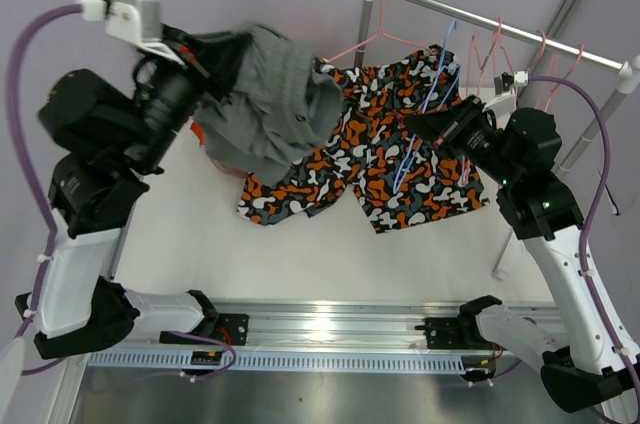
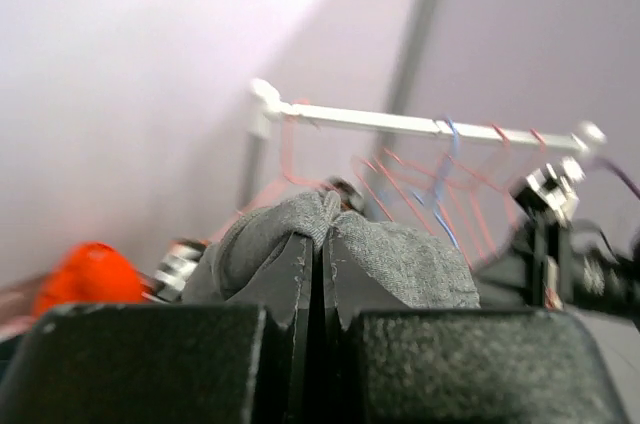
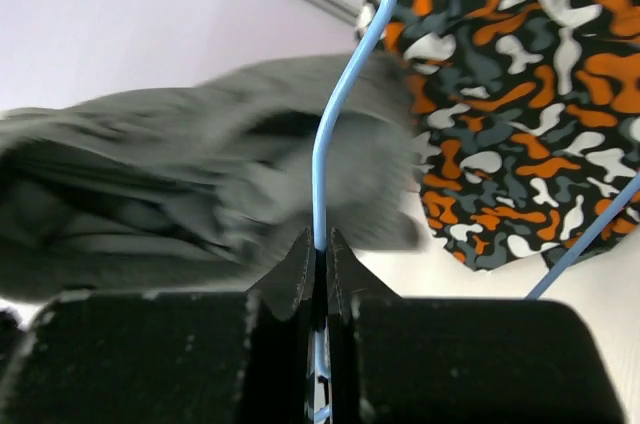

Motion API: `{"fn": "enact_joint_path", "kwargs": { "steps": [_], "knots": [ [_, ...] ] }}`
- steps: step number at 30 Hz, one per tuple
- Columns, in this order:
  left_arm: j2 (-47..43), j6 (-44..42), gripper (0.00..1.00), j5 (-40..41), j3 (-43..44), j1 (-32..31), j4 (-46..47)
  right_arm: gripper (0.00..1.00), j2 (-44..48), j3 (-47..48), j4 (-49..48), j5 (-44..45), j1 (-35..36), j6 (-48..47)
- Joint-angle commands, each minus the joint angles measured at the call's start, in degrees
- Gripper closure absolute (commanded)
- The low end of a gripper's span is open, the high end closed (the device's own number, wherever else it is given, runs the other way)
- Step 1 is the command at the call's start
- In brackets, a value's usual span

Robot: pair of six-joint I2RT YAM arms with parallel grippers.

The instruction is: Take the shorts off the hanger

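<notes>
Shorts of two kinds show here: the grey shorts [image 1: 270, 104] hang bunched and creased in the air over the left rear part of the table [image 1: 200, 234]. The patterned shorts [image 1: 375, 159], blotched orange, black, white and grey, hang spread out over the table just right of them. The grey cloth overlaps their left leg in the top view. The left gripper [image 2: 322, 241] has its fingers pressed together on a fold of the grey cloth, which bulges up on both sides of the tips. The right gripper [image 3: 318, 244] is clamped on the thin wire of the blue hanger [image 3: 322, 174], which runs slanting across the patterned shorts from near the rail down toward their hem. Whether the wire passes through the grey shorts or only in front of them cannot be told, since that cloth is blurred in the right wrist view. Bare white tabletop lies in front of both garments, between them and the arm bases. Behind, the white rail [image 1: 500, 24] of the rack crosses the right rear corner on its posts, with several pink hangers [image 1: 545, 49] on it, close above the right arm. A bit of orange fabric [image 2: 88, 279], blurred, sits low at the left, and in the top view a sliver of it peeks from under the grey shorts
</notes>
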State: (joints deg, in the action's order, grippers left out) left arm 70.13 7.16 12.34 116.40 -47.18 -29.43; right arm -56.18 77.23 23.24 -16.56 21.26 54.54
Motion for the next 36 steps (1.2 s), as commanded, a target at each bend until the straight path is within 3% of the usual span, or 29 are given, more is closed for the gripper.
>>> {"fn": "enact_joint_path", "kwargs": {
  "steps": [1, 9, 12, 16, 19, 22, 28, 31, 32, 34, 35, 36],
  "knots": [
    [1.14, -7.68, 1.0, 10.67, 8.03, 2.61, 2.26, 1.0, 0.02, -1.82, -6.44, -4.26, -2.88, 1.61],
    [7.38, -21.48, 1.0, 18.59, 15.7, 10.08, 11.58, 1.0, -1.82, -6.65, -12.96, -6.38, -5.35, 2.85],
    [11.42, -20.52, 1.0, 15.18, 16.76, 16.32, 12.82, 1.0, -2.09, -7.45, -13.93, -6.56, -5.44, 2.76],
    [17.57, -11.23, 1.0, 5.25, 17.37, 27.37, 11.32, 1.0, -2.0, -7.36, -13.75, -6.82, -6.22, 2.23],
    [24.25, -8.58, 1.0, 0.95, 19.56, 31.87, 12.03, 1.0, -1.39, -7.1, -13.05, -7.52, -6.93, 1.88],
    [30.32, -9.34, 1.0, -1.79, 20.97, 33.64, 13.52, 1.0, -0.68, -6.66, -12.0, -7.88, -7.89, 1.09],
    [39.37, -10.85, 0.98, 2.33, 16.16, 34.7, 16.68, 1.0, 0.28, -4.2, -9.62, -8.23, -9.04, 0.04],
    [41.49, -8.66, 0.84, 2.86, 11.93, 35.49, 16.69, 1.0, 0.2, -3.14, -8.66, -8.67, -9.3, -0.49],
    [41.75, -7.96, 0.73, 3.65, 9.57, 35.58, 16.16, 1.0, 0.2, -2.79, -8.31, -8.75, -9.39, -0.58],
    [41.76, -4.71, 0.63, 3.13, 7.89, 35.66, 13.02, 1.0, 0.11, -2.26, -8.48, -8.84, -9.48, -0.67],
    [40.45, -3.65, 0.29, 2.0, 5.44, 35.66, 12.3, 1.0, -0.24, -2.0, -9.09, -8.67, -9.57, -0.67],
    [39.22, -0.6, 0.18, 1.2, 4.03, 35.66, 11.6, 1.0, -0.59, -1.21, -9.44, -8.76, -9.91, -0.75]
  ]
}}
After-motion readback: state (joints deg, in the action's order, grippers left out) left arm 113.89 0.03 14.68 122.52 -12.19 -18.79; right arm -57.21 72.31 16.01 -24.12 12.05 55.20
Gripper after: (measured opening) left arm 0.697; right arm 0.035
